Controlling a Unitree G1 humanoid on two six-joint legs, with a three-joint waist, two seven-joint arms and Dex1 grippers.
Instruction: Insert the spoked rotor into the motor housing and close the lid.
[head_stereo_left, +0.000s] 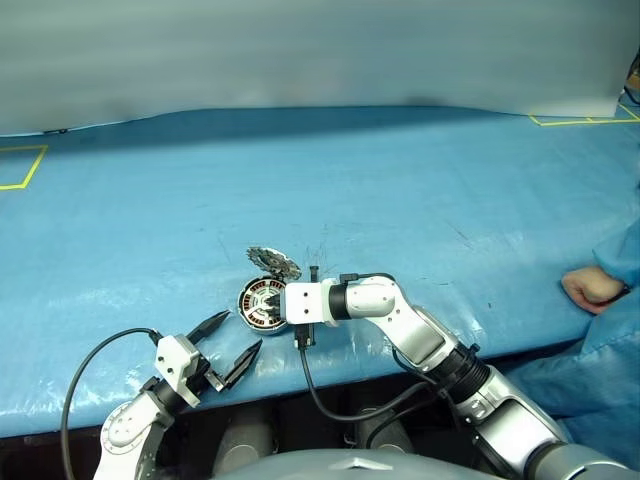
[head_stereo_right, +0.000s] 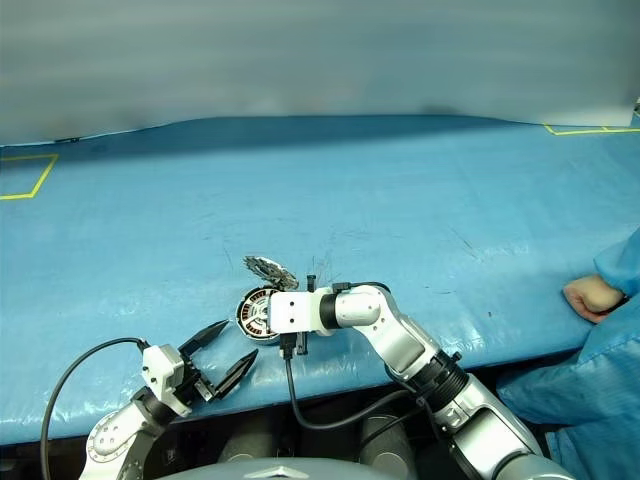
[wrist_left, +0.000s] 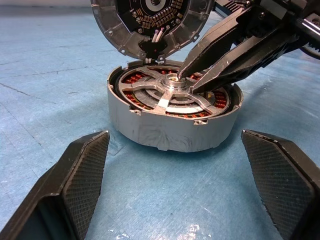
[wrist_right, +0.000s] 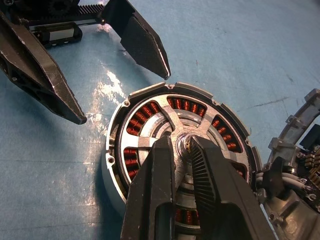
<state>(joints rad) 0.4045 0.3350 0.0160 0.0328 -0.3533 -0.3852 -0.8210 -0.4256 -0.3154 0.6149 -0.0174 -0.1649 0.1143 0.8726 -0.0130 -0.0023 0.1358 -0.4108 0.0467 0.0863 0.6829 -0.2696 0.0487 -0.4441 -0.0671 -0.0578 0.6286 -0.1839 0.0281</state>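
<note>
- Left eye view: the blue table cover (head_stereo_left: 330, 180) is spread across the whole work surface, and a person's hand (head_stereo_left: 592, 287) is rested at its edge at about three o'clock, well apart from the work.
- The right gripper (wrist_right: 182, 145) is reached in from the four o'clock side, over the motor housing (head_stereo_left: 262, 304); this angled approach is judged to be chosen so that the rotor can be guided straight down onto the centre.
- The left gripper (head_stereo_left: 238, 344) is held level, near the housing at its seven o'clock, touching nothing; it is judged to be parked there in readiness to steady the housing or push the lid.
- The motor housing is set flat on the cover, its copper windings seen between the spokes.
- The lid (wrist_left: 150, 22) is stood up on its hinge at the housing's one o'clock, leaving the opening free.
- The spoked rotor (wrist_left: 172, 97) is seated inside the housing, almost flush with the rim.
- Jaws: the right pair is clenched almost shut, pinching the rotor's centre hub (wrist_right: 184, 142); the left pair is released, spread fully wide.
</note>
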